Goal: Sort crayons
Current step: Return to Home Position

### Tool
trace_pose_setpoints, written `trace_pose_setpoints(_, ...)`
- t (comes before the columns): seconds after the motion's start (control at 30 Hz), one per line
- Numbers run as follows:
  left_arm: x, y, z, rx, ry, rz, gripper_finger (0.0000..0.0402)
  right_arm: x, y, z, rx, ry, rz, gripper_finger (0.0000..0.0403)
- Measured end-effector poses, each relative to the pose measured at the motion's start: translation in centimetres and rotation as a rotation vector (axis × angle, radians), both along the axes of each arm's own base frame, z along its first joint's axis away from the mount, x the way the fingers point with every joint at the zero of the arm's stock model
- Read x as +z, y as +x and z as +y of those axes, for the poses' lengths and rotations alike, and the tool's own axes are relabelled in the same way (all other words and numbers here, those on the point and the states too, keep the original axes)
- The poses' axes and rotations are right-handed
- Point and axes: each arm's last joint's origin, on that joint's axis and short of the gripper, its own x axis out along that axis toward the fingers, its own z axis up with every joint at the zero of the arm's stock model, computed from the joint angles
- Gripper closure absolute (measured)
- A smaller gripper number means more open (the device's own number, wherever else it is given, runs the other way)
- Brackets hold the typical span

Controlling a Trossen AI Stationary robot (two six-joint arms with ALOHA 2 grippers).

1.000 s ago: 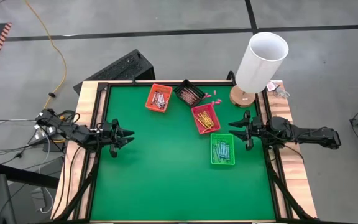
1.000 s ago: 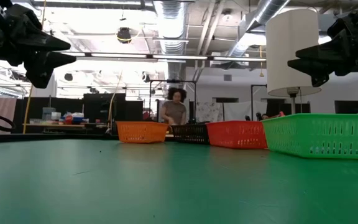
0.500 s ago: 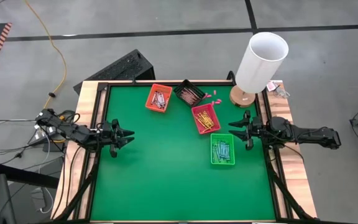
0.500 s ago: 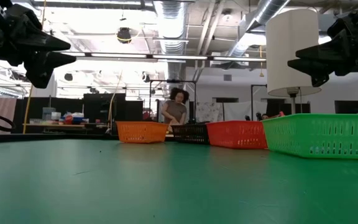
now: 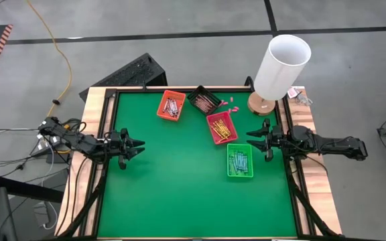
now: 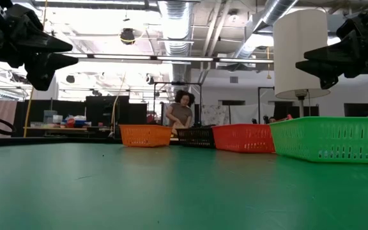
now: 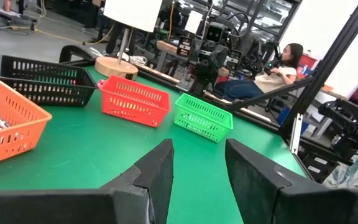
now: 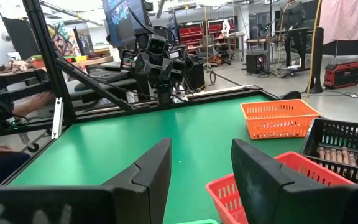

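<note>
Both arms hang off the mat now. Your left gripper [image 5: 139, 145] is at the left edge of the green table [image 5: 179, 201], and your right gripper [image 5: 252, 140] is opposite at the right edge, tips facing each other, well apart. The left claw is released: its wrist view shows the two dark fingers [image 7: 157, 171] spread with only green mat between them. It's the same on the right, with fingers [image 8: 154, 168] parted and nothing in the gap.

The crayons [image 5: 239, 161] all sit in trays along the far and right part of the table. The light blue ones are in the green tray [image 6: 328, 138], just beside your right gripper. The yellow-orange crayons [image 5: 222, 127] are in the red tray [image 6: 243, 138], the brown-red crayons [image 5: 204, 102] in the black tray [image 6: 193, 136], and the grey crayons [image 5: 172, 106] in the orange tray [image 6: 144, 135].

A few pink bits [image 5: 224, 102] lie loose beside the black tray. The white lamp [image 5: 283, 63] stands on the far right corner — and a person [image 6: 181, 112] is in the room beyond.
</note>
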Motion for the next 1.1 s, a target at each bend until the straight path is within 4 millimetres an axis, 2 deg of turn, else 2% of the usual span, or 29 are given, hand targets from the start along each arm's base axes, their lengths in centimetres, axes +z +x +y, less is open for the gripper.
trace_pose_setpoints(1.1,-0.09,0.01,-0.24,-0.020,0.005,0.011,0.0267,0.01,0.00,0.00,-0.001,0.000,-0.001,0.0226)
